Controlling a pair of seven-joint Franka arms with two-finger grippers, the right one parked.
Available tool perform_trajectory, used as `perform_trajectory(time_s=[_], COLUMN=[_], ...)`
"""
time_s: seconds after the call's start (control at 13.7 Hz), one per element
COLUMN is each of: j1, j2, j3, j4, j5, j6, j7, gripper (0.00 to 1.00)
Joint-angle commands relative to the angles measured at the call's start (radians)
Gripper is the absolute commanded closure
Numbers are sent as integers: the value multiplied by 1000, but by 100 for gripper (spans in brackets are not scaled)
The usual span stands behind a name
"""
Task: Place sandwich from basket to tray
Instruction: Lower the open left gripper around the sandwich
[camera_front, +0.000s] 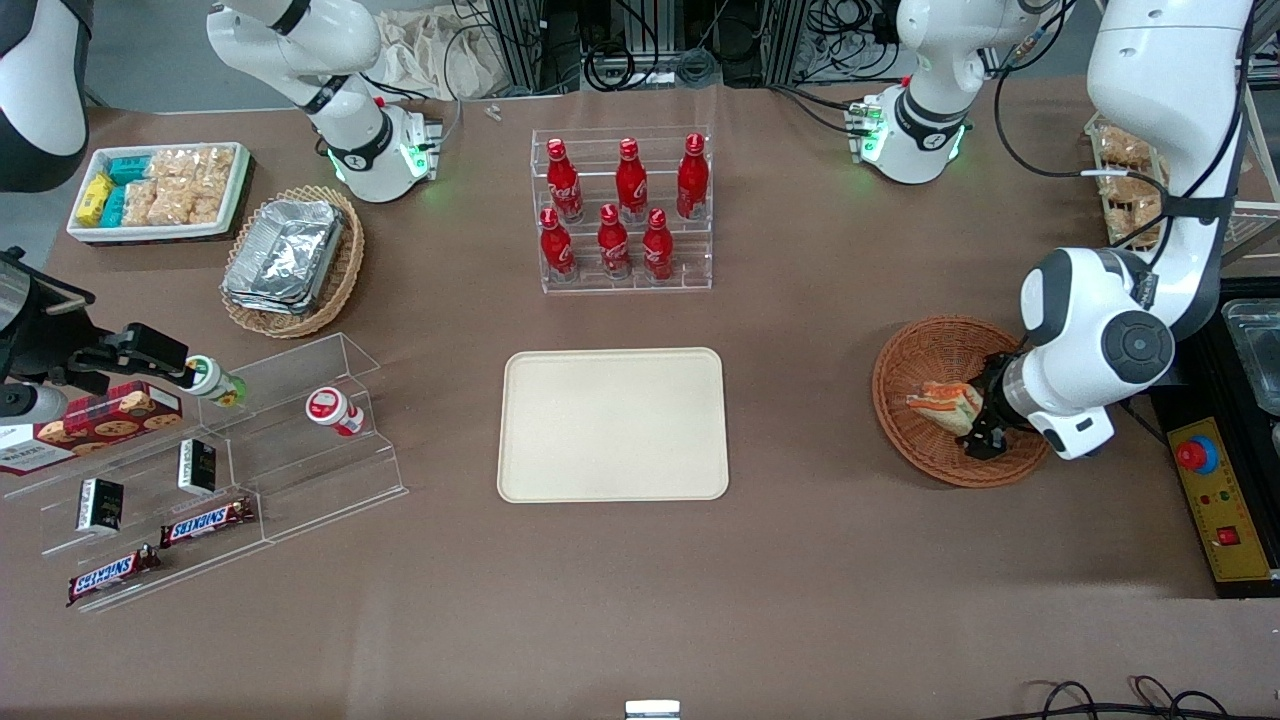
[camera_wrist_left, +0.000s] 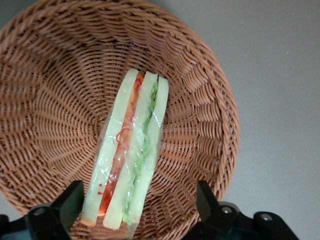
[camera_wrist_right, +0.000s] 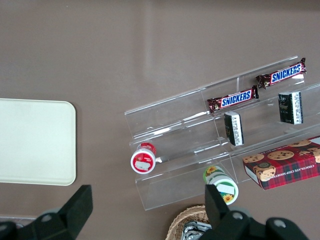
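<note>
The fingers (camera_wrist_left: 65, 207) of the left gripper (camera_wrist_left: 137, 207) are standing spread on either side of the wrapped sandwich (camera_wrist_left: 131, 155), apparently not yet touching it. The sandwich is lying inside the round wicker basket (camera_front: 925, 350), well apart from the cream tray (camera_front: 613, 424) on the worktop (camera_front: 800, 560).

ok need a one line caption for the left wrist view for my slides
Left gripper open over the wrapped sandwich lying in the wicker basket, fingers either side of it.
</note>
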Motion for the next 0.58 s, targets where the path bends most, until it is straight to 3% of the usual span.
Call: perform_trajectory(time_s=[0.0, 0.44, 0.51], j1=[-5, -8, -8], j2=[8, 34, 36], j3=[-3, -3, -3], j4=[-30, -69, -80], j5=[20, 23, 23], j6=[75, 157, 168], j7=[-53, -51, -51], gripper=[0, 1, 12])
